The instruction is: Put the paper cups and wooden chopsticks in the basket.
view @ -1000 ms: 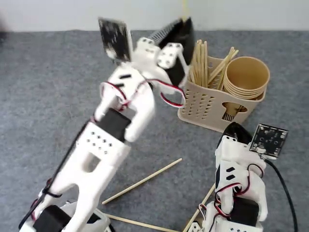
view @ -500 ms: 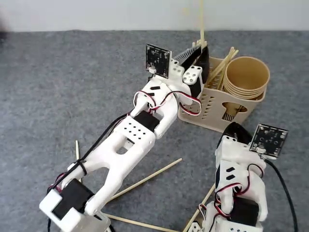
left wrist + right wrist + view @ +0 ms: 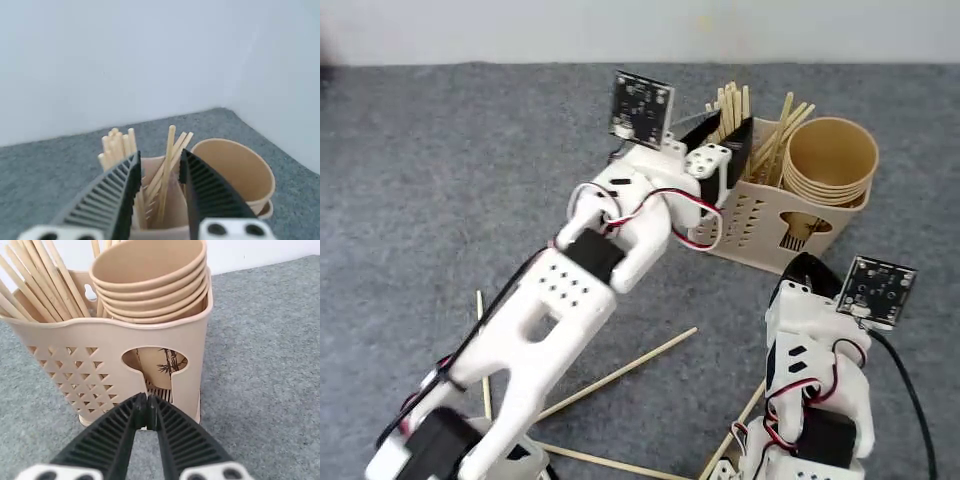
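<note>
One basket (image 3: pixel 745 215) stands on the table. Inside it sits one nested stack of paper cups (image 3: pixel 150 290), showing five rims. Beside the stack, also in the basket, stands one bundle of wooden chopsticks (image 3: pixel 732 108), packed too tightly to count exactly. Four loose chopsticks (image 3: pixel 620 372) lie well apart from the basket, on its arm-base side.

The left arm is stretched out long, and the left gripper (image 3: pixel 724 140) is held over one end of the basket (image 3: pixel 750 228), fingers parted. The right arm is folded low; the right gripper (image 3: pixel 146 407) is aimed at the basket's near wall, fingers pressed together.
</note>
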You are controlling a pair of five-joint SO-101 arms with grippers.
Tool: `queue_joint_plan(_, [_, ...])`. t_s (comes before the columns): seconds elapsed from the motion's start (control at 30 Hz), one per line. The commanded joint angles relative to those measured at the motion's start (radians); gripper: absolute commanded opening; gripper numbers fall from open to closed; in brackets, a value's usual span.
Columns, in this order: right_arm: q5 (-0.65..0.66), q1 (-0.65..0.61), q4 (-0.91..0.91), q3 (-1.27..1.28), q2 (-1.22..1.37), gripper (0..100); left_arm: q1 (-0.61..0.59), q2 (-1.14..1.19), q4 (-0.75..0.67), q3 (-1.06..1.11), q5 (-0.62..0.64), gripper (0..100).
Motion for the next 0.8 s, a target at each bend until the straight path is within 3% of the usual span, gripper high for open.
queue_joint_plan(0.0, [-0.008,0.004,-0.025,-0.023,-0.01,0.9,-0.011,-0.138,0.19,-0.045,-0.015,13])
queue_joint_plan(0.17, [-0.008,0.005,-0.025,-0.023,-0.01,0.9,-0.015,-0.235,0.436,-0.045,-0.023,13])
queue_joint_plan(0.33, [-0.008,0.005,-0.025,-0.023,-0.01,0.9,-0.011,-0.267,0.628,-0.045,-0.118,13])
queue_joint_plan(0.53, [-0.008,0.013,-0.053,-0.012,-0.01,0.9,-0.011,-0.267,0.775,-0.044,-0.193,13])
queue_joint_plan(0.77, [-0.008,0.013,-0.062,-0.002,-0.01,0.9,0.018,-0.267,0.904,0.05,-0.196,13])
